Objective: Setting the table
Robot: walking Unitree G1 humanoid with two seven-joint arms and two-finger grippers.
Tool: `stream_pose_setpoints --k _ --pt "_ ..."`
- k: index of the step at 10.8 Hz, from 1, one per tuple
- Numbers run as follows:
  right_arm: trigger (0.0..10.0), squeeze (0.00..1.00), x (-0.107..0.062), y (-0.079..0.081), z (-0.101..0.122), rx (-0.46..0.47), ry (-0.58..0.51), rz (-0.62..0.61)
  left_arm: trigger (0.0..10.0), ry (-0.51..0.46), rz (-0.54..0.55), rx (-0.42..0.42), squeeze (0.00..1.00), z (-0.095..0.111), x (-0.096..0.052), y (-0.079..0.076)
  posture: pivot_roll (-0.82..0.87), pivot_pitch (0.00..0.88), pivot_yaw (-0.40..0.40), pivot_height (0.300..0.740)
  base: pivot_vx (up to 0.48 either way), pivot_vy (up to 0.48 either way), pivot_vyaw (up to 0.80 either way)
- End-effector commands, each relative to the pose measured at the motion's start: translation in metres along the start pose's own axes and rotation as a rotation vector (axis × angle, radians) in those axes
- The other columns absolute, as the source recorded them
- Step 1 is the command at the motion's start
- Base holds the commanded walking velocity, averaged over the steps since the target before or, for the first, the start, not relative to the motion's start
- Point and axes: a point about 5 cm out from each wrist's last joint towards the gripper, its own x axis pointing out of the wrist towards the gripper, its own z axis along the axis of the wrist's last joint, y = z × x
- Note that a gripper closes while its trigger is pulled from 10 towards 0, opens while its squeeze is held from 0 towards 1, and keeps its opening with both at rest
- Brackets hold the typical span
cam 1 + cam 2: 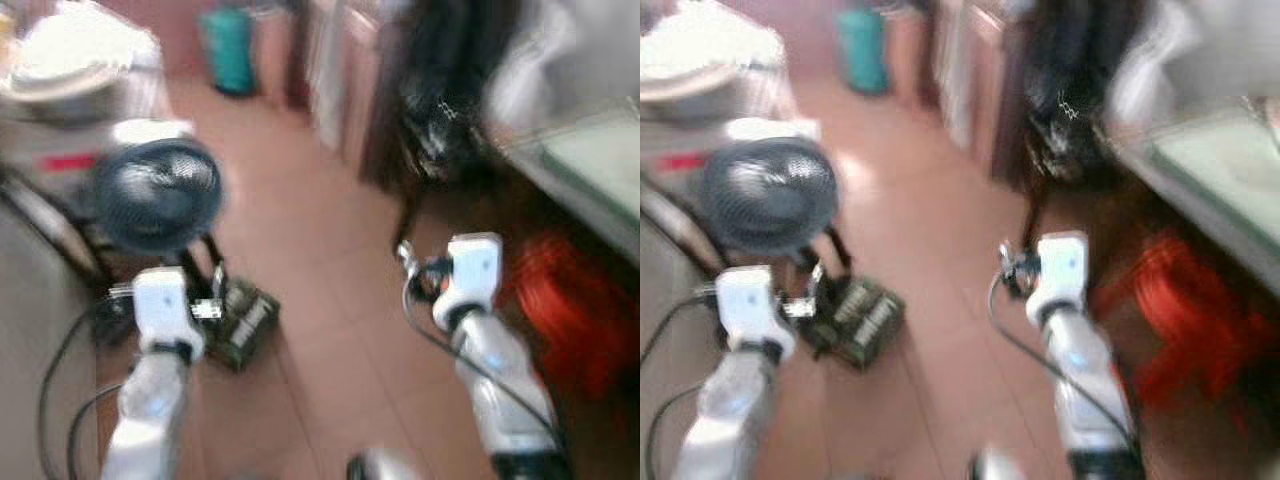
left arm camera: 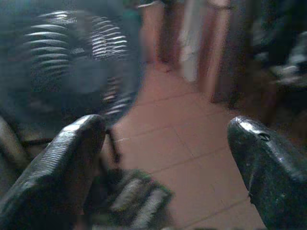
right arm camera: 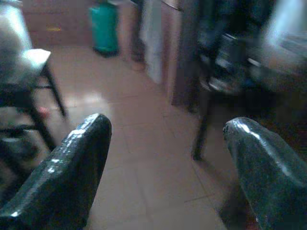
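Everything is blurred by motion. The floor [image 1: 320, 300] is laid in smooth reddish-brown tiles with thin grout lines. On the robot's left stands a round fan [image 1: 158, 195] with a dark wire-grille face on thin black legs; beside its foot lies a dark green box [image 1: 243, 322] with pale printing too smeared to read. A teal bin [image 1: 228, 48] stands far back by pale cabinet fronts. On the right a pale worktop [image 1: 590, 160] edge runs above something bright red [image 1: 570, 310], its shape unclear. No tableware can be made out.

The left tool [image 2: 168, 158] has its ribbed black fingers [image 2: 62, 163] wide apart, empty, over the floor near the fan. The right tool [image 3: 165, 158], glossy black, is also spread apart and empty.
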Motion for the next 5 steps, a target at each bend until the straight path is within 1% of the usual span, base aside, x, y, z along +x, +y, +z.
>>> stream_pose_setpoints --k 1,2,3,5 --pt "10.0 0.0 0.0018 0.0022 0.0073 0.004 -0.029 0.0 10.0 0.005 0.004 0.015 0.0 0.0006 -0.0004 0.0046 0.04 0.058 0.047 0.74 0.0 0.0 -0.8" --pt "10.0 0.0 0.0019 0.0029 0.0079 0.005 -0.03 0.002 10.0 0.001 0.008 0.022 0.0 0.0014 -0.0009 0.0056 0.04 0.06 0.046 0.74 0.0 0.0 -0.8" --pt "10.0 0.0 0.0009 0.0035 0.0068 0.008 -0.023 0.009 10.0 -0.001 0.018 0.028 0.0 0.0001 -0.0051 0.0094 0.05 0.062 0.035 0.74 0.0 0.0 -0.8" --pt "10.0 0.0 0.0 0.0032 0.0059 0.004 -0.017 0.017 10.0 0.0 0.04 0.014 0.0 -0.0008 -0.0061 0.0105 0.05 0.065 0.033 0.74 0.0 0.0 -0.8"
